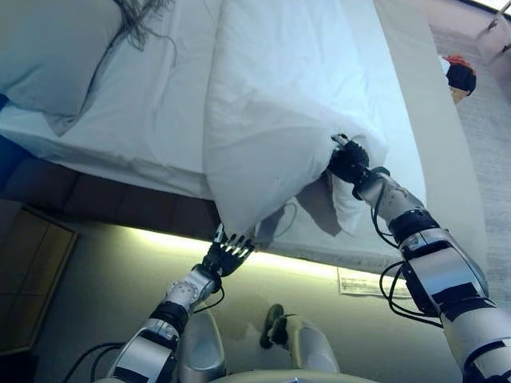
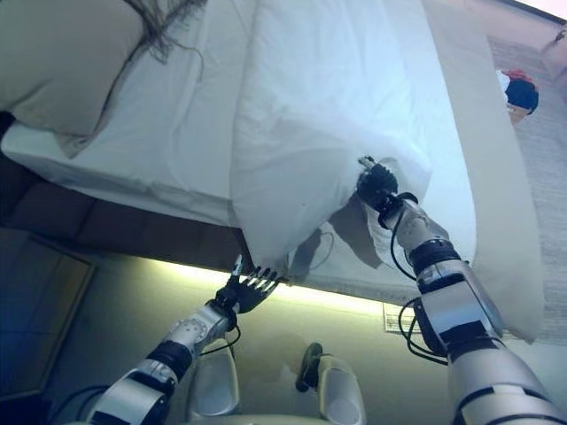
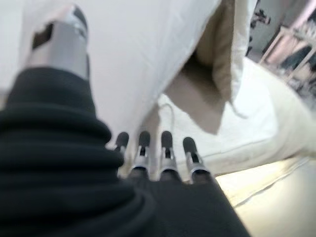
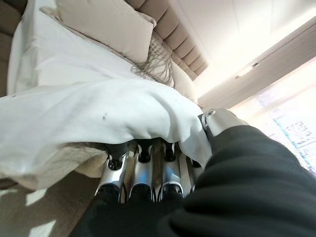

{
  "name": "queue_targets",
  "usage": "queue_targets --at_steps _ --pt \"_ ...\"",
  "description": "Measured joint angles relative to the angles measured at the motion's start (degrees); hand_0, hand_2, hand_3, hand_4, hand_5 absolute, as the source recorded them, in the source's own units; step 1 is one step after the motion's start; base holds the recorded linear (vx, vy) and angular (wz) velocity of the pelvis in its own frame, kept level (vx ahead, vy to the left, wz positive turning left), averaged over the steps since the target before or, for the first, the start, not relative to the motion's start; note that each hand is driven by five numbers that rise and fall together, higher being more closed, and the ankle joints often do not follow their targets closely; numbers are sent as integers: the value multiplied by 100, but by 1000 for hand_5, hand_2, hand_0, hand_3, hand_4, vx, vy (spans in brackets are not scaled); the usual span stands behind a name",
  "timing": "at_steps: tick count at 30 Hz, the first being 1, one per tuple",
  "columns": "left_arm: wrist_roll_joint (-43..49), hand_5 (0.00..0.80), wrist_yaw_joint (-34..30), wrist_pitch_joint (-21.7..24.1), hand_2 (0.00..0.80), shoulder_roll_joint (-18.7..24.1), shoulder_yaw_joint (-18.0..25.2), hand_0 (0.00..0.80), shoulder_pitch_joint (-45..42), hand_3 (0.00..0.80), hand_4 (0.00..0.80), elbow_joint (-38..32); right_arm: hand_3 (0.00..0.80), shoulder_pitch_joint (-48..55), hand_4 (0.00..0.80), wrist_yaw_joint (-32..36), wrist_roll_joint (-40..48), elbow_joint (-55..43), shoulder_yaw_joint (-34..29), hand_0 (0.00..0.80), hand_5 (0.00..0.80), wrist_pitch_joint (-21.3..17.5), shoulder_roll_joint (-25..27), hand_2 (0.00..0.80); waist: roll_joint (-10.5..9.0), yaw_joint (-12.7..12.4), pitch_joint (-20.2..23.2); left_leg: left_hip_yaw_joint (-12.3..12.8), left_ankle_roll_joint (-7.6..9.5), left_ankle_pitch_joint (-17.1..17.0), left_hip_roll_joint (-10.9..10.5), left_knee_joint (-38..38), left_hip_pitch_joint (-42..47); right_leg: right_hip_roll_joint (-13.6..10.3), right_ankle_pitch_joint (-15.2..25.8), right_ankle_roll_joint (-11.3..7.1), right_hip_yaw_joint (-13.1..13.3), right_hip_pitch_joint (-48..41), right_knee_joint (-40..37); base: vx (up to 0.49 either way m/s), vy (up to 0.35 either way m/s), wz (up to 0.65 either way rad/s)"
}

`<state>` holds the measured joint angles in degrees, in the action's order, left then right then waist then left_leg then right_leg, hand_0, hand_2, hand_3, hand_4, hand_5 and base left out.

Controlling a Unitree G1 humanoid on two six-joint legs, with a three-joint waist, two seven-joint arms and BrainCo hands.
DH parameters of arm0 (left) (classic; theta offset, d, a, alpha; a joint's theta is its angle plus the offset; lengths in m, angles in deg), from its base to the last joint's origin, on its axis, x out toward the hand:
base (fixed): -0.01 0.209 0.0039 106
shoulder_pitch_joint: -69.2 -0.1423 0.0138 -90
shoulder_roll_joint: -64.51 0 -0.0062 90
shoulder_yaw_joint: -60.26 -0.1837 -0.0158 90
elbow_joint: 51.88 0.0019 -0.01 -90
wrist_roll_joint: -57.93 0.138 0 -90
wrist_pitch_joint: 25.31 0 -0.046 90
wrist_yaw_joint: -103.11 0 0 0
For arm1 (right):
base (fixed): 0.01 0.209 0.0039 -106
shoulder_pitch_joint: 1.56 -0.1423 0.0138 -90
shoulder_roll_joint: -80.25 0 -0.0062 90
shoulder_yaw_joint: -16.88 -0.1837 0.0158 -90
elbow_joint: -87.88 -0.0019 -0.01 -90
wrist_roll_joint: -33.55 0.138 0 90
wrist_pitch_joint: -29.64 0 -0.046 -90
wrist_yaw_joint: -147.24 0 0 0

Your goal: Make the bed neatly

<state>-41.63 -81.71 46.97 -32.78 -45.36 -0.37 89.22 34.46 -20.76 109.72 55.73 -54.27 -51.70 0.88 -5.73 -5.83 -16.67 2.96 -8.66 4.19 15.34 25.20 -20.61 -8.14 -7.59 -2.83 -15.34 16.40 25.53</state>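
A white duvet (image 1: 279, 88) lies across the bed, and one corner hangs over the near edge. My right hand (image 1: 349, 163) is shut on the duvet's near edge. In the right wrist view its fingers (image 4: 143, 170) sit under the cloth and its thumb (image 4: 217, 121) lies on top. My left hand (image 1: 227, 255) is lower, just under the hanging corner. Its fingers (image 3: 165, 148) are straight and spread, with the tips at the cloth, and they hold nothing.
A beige pillow (image 1: 48, 48) and a fringed throw (image 1: 136, 20) lie at the head of the bed. A white sheet (image 1: 152, 120) covers the mattress. The dark bed base (image 1: 96, 199) has a lit strip beneath it. A wooden cabinet (image 1: 32, 271) stands at the left. A paper (image 1: 363, 281) lies on the floor.
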Motion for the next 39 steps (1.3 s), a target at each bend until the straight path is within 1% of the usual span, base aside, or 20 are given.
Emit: queue_targets --at_steps 3,6,8,11,14,16,20,21,22,25,27,29,31,35,39 --pt "-409 0 266 -50 0 -34 -3 0 -8 0 0 0 800 -3 800 -31 185 -202 0 800 800 -149 -90 800 -29 10 -19 5 -8 -5 11 -39 2 27 27 3 -8 -19 -79 -6 -63 -1" --pt "-943 0 508 -47 0 -100 -18 0 -5 0 0 -1 800 -3 800 -35 245 -462 0 800 800 -304 -224 800 -120 14 -80 15 -31 -19 41 -43 2 72 51 7 -12 -39 -166 9 -52 -3" --pt "-1040 0 531 -45 0 -167 -33 0 -4 0 0 -1 800 -2 800 -37 401 -620 0 800 800 -390 -321 800 -160 35 -110 22 -32 -19 47 -54 4 82 52 8 -13 -41 -183 16 -45 -2" --pt "-1048 0 441 1 0 -366 -36 0 16 0 0 -1 800 11 800 -56 448 -826 0 800 800 -463 -447 800 -178 61 -137 45 -33 -18 48 -68 62 87 54 5 -12 -102 -203 19 -36 -1" --pt "-1050 0 263 147 0 -511 -36 0 87 0 0 -4 800 29 800 -120 449 -925 2 800 800 -475 -631 800 -207 181 -178 131 -55 2 83 -97 242 112 56 1 9 -264 -291 36 -22 -5" --pt "-1052 0 144 237 0 -603 -36 0 207 0 0 -6 800 71 800 -150 449 -1072 2 800 800 -475 -665 800 -215 220 -184 179 -56 3 105 -118 296 133 75 2 63 -270 -307 12 9 -11" --pt "-1109 0 -68 533 0 -759 -36 0 548 0 0 -22 800 370 800 -239 442 -1621 89 800 800 -474 -715 800 -218 396 -185 219 -68 12 128 -111 300 176 100 15 117 -243 -315 -17 11 -9" --pt "-1164 0 -130 614 0 -801 -35 0 634 0 0 -56 800 403 800 -248 442 -1703 176 800 800 -473 -718 800 -221 434 -187 268 -73 15 140 -108 300 190 108 20 151 -213 -305 -33 15 -14" --pt "-1178 0 -190 686 0 -823 -37 0 694 0 0 -66 800 408 800 -249 441 -1731 266 800 800 -463 -744 800 -223 517 -188 281 -73 15 141 -108 301 191 109 21 161 -207 -301 -37 20 -12" --pt "-1199 0 -367 923 0 -909 -35 0 844 0 0 -76 800 461 800 -264 434 -1893 449 800 800 -446 -763 800 -236 658 -195 329 -84 25 146 -98 308 193 109 20 243 -143 -266 -36 31 -12" --pt "-1200 0 -454 1027 0 -948 -9 0 918 0 0 -76 800 542 800 -265 432 -2071 449 800 800 -443 -759 800 -248 665 -227 340 -94 32 146 -95 305 197 109 21 280 -101 -223 3 35 -12" --pt "-1201 0 -691 1189 0 -1010 42 0 985 0 0 -80 800 699 800 -266 414 -2272 447 800 800 -396 -754 800 -253 717 -245 362 -100 41 145 -92 301 197 108 20 320 -62 -202 29 40 -7" --pt "-1201 0 -864 1339 0 -1008 213 0 1023 0 0 -88 800 774 800 -274 304 -2380 448 800 800 -283 -761 800 -260 804 -249 378 -94 48 145 -90 301 194 108 20 327 -58 -201 24 26 -4" --pt "-1208 0 -1090 1643 0 -981 630 0 1228 0 0 -175 800 1020 800 -273 170 -2609 424 800 800 -170 -733 800 -285 843 -283 453 -93 55 151 -80 333 195 107 19 383 -31 -160 7 6 -7" --pt "-1259 0 -1221 1950 0 -984 849 0 1302 0 0 -322 800 1111 800 -272 90 -2654 404 800 800 -103 -732 800 -334 856 -313 449 -93 56 155 -70 337 195 107 19 383 -33 -140 0 0 0"
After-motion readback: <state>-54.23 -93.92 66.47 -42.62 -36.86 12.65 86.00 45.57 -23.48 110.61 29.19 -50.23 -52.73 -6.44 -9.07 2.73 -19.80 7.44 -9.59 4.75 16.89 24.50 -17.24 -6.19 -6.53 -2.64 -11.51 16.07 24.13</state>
